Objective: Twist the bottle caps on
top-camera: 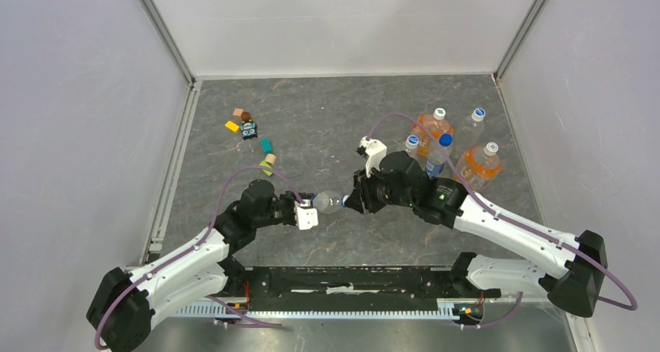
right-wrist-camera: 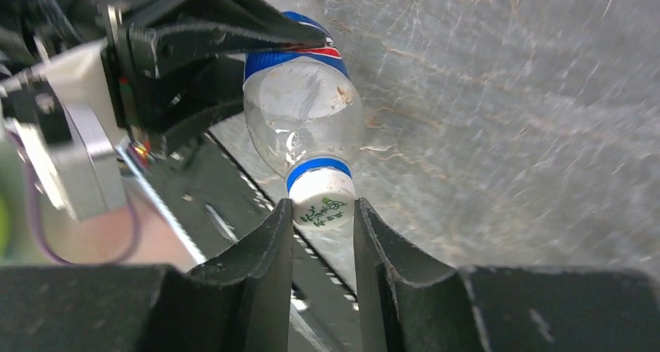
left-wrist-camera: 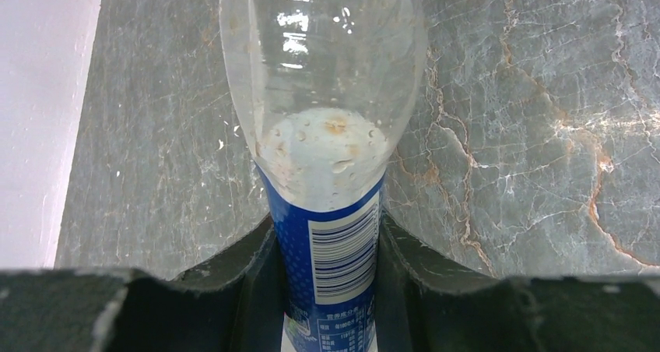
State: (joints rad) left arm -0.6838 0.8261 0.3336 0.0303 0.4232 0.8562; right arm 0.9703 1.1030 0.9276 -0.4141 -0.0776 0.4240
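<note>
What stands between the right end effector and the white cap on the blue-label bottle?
Nothing visible. The right end effector is shut on the white cap, which sits on the neck of the blue-label bottle that the left end effector holds.

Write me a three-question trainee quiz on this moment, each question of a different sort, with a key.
1. Multiple choice: the left gripper holds
A) nothing
B) the blue-labelled bottle
C) only a loose lid
2. True or false: the right gripper is shut on the white cap at the mouth of that bottle.
3. Fill the gap: seen from the robot, the orange-liquid bottles stand at the far ___ of the table.

Key: 1 B; 2 true; 3 right.
</note>
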